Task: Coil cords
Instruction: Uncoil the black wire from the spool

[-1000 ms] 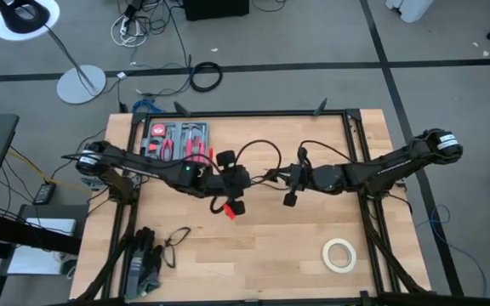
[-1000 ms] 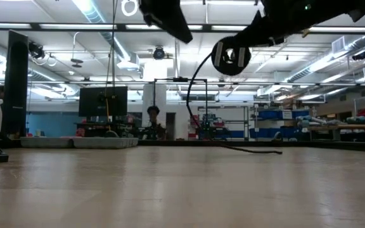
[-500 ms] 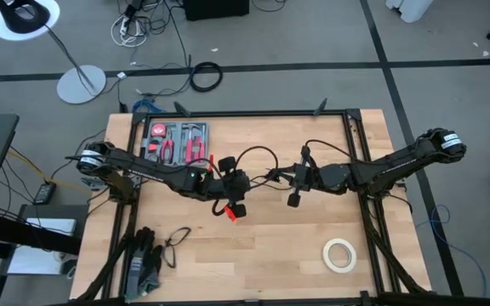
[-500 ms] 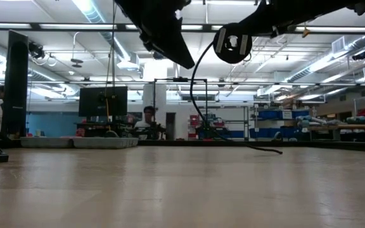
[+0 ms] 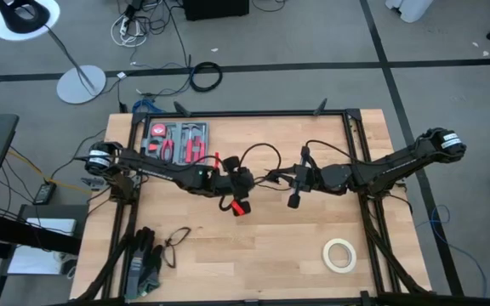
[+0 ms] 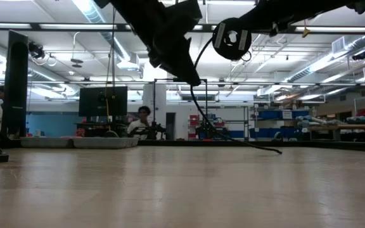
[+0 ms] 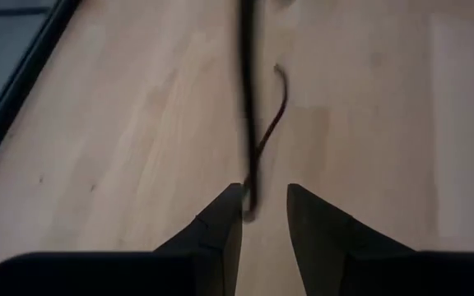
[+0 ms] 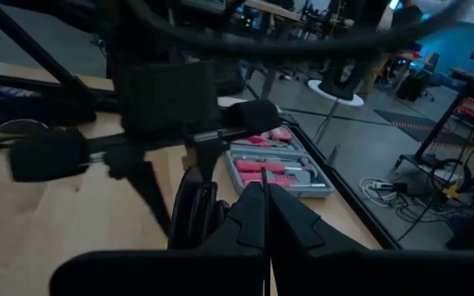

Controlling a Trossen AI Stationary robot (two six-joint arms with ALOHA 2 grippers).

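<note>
Seen from above, the left tool (image 5: 238, 194) has come down a little beside the right tool (image 5: 293, 189) over the pale wooden tabletop (image 5: 262, 246), with the thin black flexible cable (image 5: 258, 151) arching between them.

Low down, the cable (image 6: 198, 76) hangs from the right tool, trailing onto the wood.

Left wrist: fingers (image 7: 220, 222) part-open around the strand.

Right wrist: fingers (image 8: 257, 215) pressed closed.

No writing is legible.

From my station, the cord (image 5: 260, 153) showed thin and black against the pale, grained wooden table (image 5: 296, 246). The tool case (image 5: 175, 140) held pink-red handles on grey, and the tape roll (image 5: 339, 255) was cream-white.
</note>
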